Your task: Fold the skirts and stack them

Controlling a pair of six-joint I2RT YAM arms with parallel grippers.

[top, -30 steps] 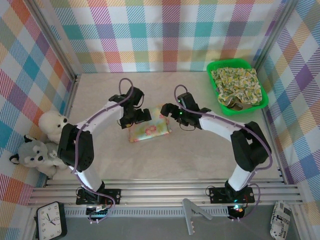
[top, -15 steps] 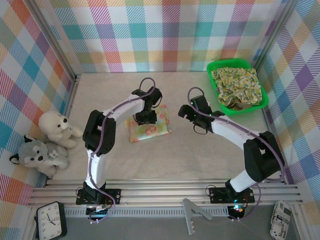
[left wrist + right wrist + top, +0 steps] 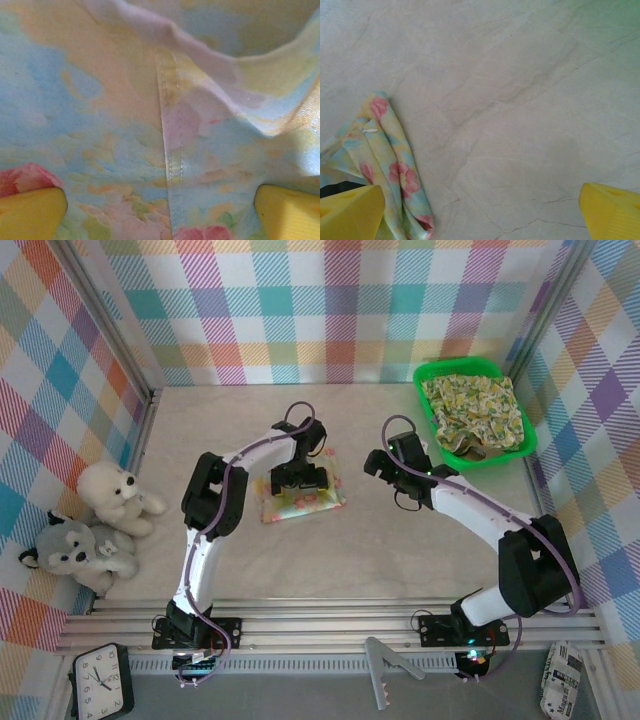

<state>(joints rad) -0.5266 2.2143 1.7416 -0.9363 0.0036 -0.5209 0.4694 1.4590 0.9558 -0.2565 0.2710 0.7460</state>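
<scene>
The pale yellow-pink floral skirt [image 3: 300, 504] lies folded into a small rectangle at mid-table. My left gripper [image 3: 299, 482] is right down over it. In the left wrist view the skirt's seamed cloth [image 3: 100, 100] lies flat under my open left gripper [image 3: 160, 220], the yellow fingertips [image 3: 30, 212] wide apart. My right gripper [image 3: 386, 480] hangs open over bare table to the skirt's right. Beside that gripper [image 3: 480, 215], the skirt's corner [image 3: 390, 165] shows at the left. A yellow-green floral skirt [image 3: 472, 408] and a bit of olive cloth [image 3: 462, 448] lie in the green tray [image 3: 428, 410].
The green tray stands at the back right by the plaid wall. Two plush toys [image 3: 112, 496] [image 3: 75, 550] sit along the left wall. Metal rails [image 3: 330, 625] run along the near edge, with a clock [image 3: 100, 680] beyond them.
My left gripper has swung right and come down onto the folded skirt. The right gripper has drawn back to the right, off the skirt.
</scene>
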